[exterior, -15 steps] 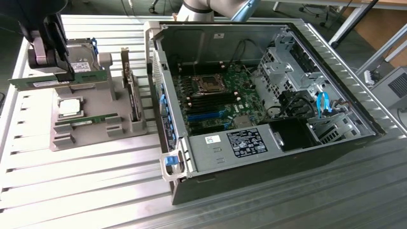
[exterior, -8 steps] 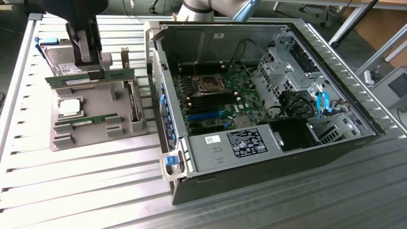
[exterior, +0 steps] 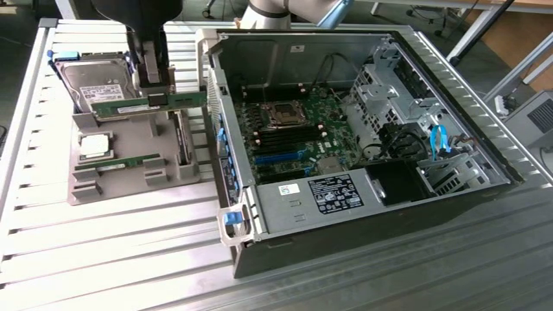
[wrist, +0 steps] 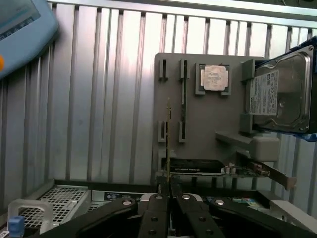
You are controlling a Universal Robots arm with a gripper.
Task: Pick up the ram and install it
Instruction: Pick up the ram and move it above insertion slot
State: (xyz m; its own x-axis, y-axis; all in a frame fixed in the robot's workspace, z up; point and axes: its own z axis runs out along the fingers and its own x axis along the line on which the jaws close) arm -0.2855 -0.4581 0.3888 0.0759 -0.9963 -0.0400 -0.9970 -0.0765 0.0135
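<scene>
My gripper [exterior: 155, 97] is shut on the ram [exterior: 147, 103], a long thin green stick that hangs level just above the grey holder tray [exterior: 129, 139] at the exterior view's left. In the wrist view the ram [wrist: 168, 139] shows edge-on, running out from between my black fingers [wrist: 157, 198], with the gripper [wrist: 168, 191] shut on its near end. A second ram stick [exterior: 116, 165] still sits in the tray's front holders, seen edge-on as a dark strip [wrist: 184, 94]. The open computer case [exterior: 346, 116] with its motherboard [exterior: 289, 139] lies to the exterior view's right.
The tray also carries a hard drive [exterior: 100, 81] [wrist: 277, 96], a square silver processor [exterior: 93, 146] [wrist: 214, 78] and an upright expansion card [wrist: 218, 168]. The case's side wall [exterior: 216, 123] stands between tray and motherboard. Ribbed metal tabletop [exterior: 112, 246] surrounds everything.
</scene>
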